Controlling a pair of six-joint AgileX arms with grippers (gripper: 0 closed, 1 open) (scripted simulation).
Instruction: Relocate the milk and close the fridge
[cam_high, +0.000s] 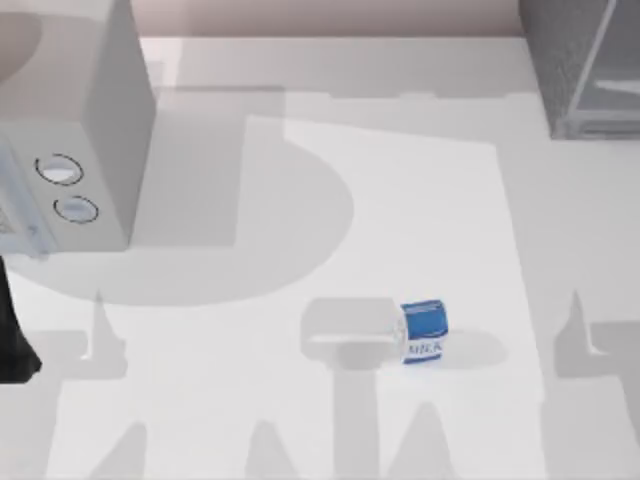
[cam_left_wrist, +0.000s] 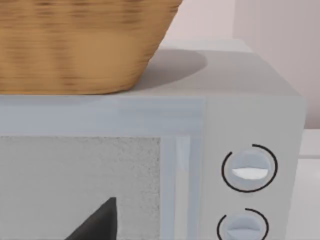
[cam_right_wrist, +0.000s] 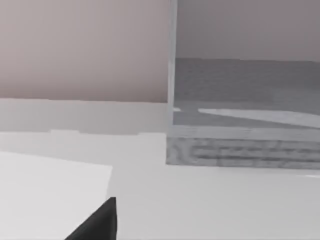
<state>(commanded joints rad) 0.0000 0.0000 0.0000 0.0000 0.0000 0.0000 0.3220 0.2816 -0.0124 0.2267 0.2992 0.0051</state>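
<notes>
Top view: milk (cam_high: 424, 332) stands upright on counter (cam_high: 300, 420), well apart from open fridge (cam_high: 580, 70). Pickup not begun; jaws' state cannot be told. Next: grasp carton.

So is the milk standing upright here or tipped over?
Upright: in the top view the milk shows its blue top facing up, "MILK" on its front, standing on the table.

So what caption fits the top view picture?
Small white carton of milk stands alone mid-table, between pale grey two-dial box and dark speckled fridge.
</notes>
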